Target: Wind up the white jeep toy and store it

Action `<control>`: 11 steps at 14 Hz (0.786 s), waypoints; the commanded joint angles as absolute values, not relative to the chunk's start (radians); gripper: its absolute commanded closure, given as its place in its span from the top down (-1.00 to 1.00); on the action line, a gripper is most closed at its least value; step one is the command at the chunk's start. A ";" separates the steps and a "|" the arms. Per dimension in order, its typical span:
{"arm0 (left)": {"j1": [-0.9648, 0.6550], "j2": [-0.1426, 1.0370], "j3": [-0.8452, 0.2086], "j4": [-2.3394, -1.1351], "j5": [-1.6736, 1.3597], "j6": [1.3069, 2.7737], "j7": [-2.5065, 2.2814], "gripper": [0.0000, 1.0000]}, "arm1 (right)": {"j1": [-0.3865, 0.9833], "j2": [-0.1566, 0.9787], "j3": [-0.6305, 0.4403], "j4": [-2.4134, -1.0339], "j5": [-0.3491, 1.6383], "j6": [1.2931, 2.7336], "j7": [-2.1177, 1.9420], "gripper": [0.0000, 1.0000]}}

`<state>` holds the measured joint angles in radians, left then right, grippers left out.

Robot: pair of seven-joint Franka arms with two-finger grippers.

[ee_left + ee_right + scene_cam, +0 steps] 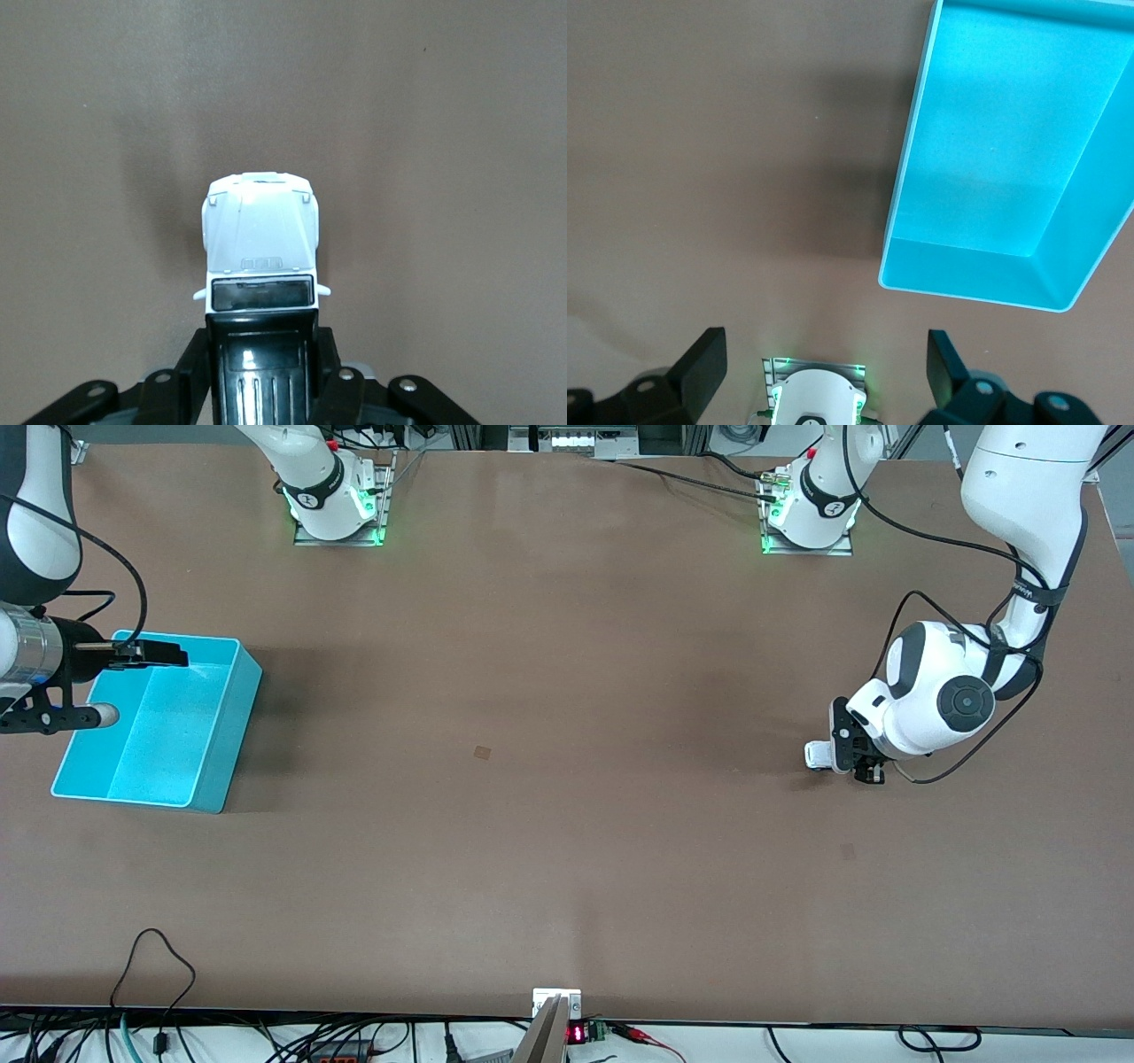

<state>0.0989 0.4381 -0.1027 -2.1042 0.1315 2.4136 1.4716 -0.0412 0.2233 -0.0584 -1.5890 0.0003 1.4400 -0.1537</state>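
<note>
Left pincer (263, 372) clamped on the rear of the jeep (260, 243), low at the desk (567, 824) toward the left arm's end, long axis in line with the fingers, nose pointing away. Bin (226, 726) well apart at the right arm's end, bare brown surface between. Right pincer (824, 372) waiting wide, empty, over the bin's rim.

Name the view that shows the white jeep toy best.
The left wrist view: the white jeep toy fills the middle, hood and windshield plain, with the left gripper shut on its black roof end. The front view shows only a small white bit of it at that gripper, low over the table. The right wrist view shows none of it.
</note>
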 commanded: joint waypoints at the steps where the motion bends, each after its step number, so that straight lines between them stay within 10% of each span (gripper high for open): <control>1: 0.104 0.439 -0.107 -2.112 0.107 2.388 1.479 -0.60 | -0.051 0.232 -0.055 -1.577 0.003 1.439 -0.175 1.00; 11: 0.109 0.459 -0.107 -2.106 0.112 2.444 1.491 -0.63 | -0.046 0.232 -0.055 -1.577 0.003 1.439 -0.175 1.00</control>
<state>0.0998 0.4388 -0.1027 -2.1044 0.1314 2.4163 1.4727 -0.0422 0.2283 -0.0599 -1.5890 0.0003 1.4412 -0.1604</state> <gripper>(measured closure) 0.498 0.000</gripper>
